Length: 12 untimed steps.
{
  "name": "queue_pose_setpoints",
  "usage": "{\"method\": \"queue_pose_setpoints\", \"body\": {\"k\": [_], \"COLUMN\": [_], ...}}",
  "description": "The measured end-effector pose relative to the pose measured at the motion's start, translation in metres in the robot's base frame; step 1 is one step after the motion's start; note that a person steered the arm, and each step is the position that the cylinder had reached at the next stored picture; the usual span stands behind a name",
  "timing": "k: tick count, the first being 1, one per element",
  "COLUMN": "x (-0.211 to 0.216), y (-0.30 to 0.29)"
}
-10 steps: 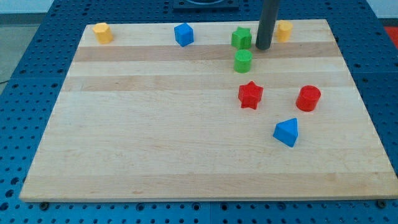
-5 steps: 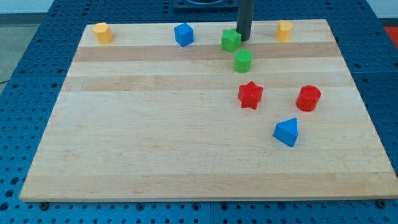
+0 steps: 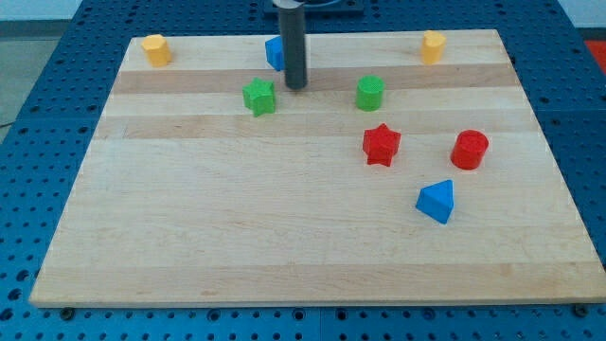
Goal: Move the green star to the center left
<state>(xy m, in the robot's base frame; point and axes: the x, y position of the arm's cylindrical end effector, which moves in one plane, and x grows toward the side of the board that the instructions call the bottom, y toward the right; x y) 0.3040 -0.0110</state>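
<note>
The dark rod comes straight down from the view's top and stands upright, and my tip (image 3: 296, 86) rests on the wooden board (image 3: 237, 246). The rod has no fingers, so nothing opens or shuts, and it has hold of nothing. The green star (image 3: 258, 97) sits just to the view's left of my tip and a little lower, close beside it, but I cannot tell if they touch. The blue block (image 3: 275, 52) is right behind the rod, toward the view's top, and the rod hides part of it, so I cannot tell its shape. The green cylinder (image 3: 370, 93) is off to the view's right of my tip, well apart. Farther right and lower are the red star (image 3: 382, 145), the red cylinder (image 3: 470, 150) and the blue block with a pointed top (image 3: 436, 201). One yellow block (image 3: 156, 49) sits near the board's top left corner, and another yellow block (image 3: 433, 46) sits near the top right edge. To the view's left of the green star and below it, the board is bare wood all the way to the left edge and the bottom edge. I can see no words or labels anywhere.
</note>
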Motion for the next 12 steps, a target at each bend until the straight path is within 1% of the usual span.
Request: {"method": "queue_pose_setpoints", "body": {"k": [1, 2, 3, 4, 5, 6, 7, 8, 9, 10, 11, 12], "x": [0.015, 0.045, 0.061, 0.059, 0.029, 0.009, 0.028, 0.058, 0.045, 0.042, 0.057, 0.061], "y": [0.011, -0.061, -0.114, -0.084, -0.057, -0.080, -0.139, -0.173, -0.168, -0.150, -0.167, -0.202]}}
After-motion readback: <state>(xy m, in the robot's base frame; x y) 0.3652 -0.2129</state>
